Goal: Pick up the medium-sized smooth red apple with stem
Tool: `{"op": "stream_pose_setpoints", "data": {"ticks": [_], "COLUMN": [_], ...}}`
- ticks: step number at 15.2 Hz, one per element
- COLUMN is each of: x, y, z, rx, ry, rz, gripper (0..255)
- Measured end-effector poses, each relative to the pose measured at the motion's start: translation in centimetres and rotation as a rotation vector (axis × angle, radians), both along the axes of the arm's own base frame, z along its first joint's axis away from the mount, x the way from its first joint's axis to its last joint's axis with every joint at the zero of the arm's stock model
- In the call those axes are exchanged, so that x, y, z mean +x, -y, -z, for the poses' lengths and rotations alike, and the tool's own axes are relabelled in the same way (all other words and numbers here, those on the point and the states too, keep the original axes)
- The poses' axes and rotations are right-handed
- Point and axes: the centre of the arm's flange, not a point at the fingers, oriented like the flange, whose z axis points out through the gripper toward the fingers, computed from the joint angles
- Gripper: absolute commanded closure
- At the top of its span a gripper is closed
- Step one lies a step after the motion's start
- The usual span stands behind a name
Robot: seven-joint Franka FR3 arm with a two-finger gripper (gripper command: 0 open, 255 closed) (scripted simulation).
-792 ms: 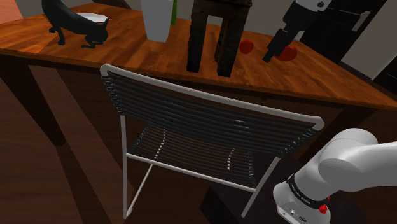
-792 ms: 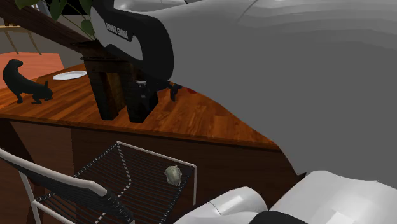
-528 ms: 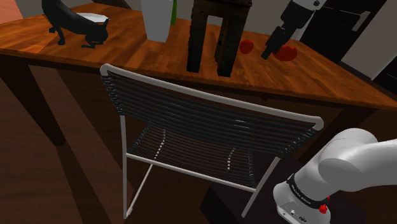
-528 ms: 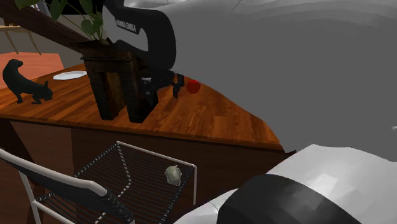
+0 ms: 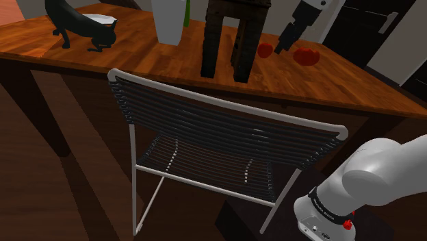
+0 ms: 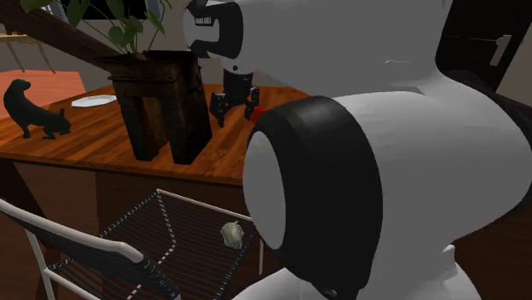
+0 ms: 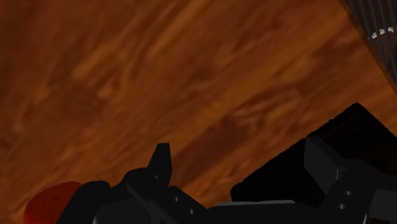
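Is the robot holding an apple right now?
No, the jaws stand open and empty, while one red apple and the other apple lie on the table.

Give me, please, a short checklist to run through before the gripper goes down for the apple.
1. Fingers apart: ok.
2. Gripper empty: ok; nothing sits between the fingers.
3. Target known: cannot tell; two red fruits lie on the table, the left fruit and the right fruit in the shoulder view, and no stem shows on either.
4. Gripper centred over a fruit: not ok; in the shoulder view it hangs between the two.
5. Room beside the dark planter: cannot tell; in the wrist view it looms close to one finger.
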Motion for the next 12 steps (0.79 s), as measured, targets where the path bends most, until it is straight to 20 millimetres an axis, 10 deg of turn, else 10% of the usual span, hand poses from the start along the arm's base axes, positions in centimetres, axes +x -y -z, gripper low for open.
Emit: {"op": "stream_pose_setpoints", "data": {"ticks": [12], "x": [11.3], "y": [11.7], "z": [1.2], "rx": [0.085], "ry": [0.025], "rz": [-0.04], "gripper": [0]}}
